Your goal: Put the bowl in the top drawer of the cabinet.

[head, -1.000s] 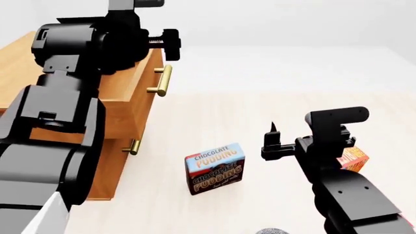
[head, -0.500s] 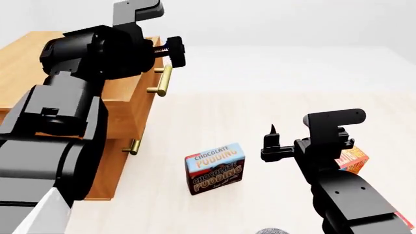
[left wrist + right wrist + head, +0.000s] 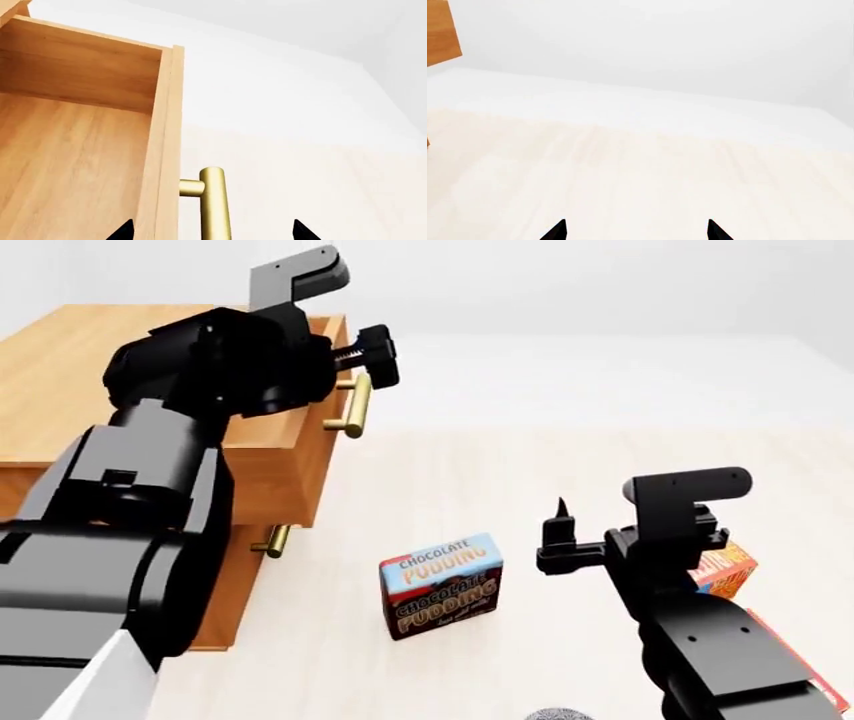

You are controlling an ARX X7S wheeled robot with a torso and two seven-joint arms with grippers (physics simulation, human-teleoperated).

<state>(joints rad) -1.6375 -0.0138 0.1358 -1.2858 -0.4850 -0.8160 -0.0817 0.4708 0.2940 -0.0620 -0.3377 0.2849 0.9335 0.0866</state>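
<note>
The cabinet (image 3: 80,370) stands at my left, its top drawer (image 3: 274,455) pulled out and bare inside. My left gripper (image 3: 208,231) hangs wide open astride the brass handle (image 3: 213,202), gripping nothing. My right gripper (image 3: 635,229) also gapes empty. The bowl is partly visible at the bottom edge of the head view, right of centre; fetching and placing it remain.

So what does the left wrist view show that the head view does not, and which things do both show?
Only the left wrist view shows the inside of the top drawer, with no bowl in it. Only the head view shows the bowl, the pudding box, the lower drawer's handle and the right gripper. Both show the top drawer's brass handle and the pale floor.
</note>
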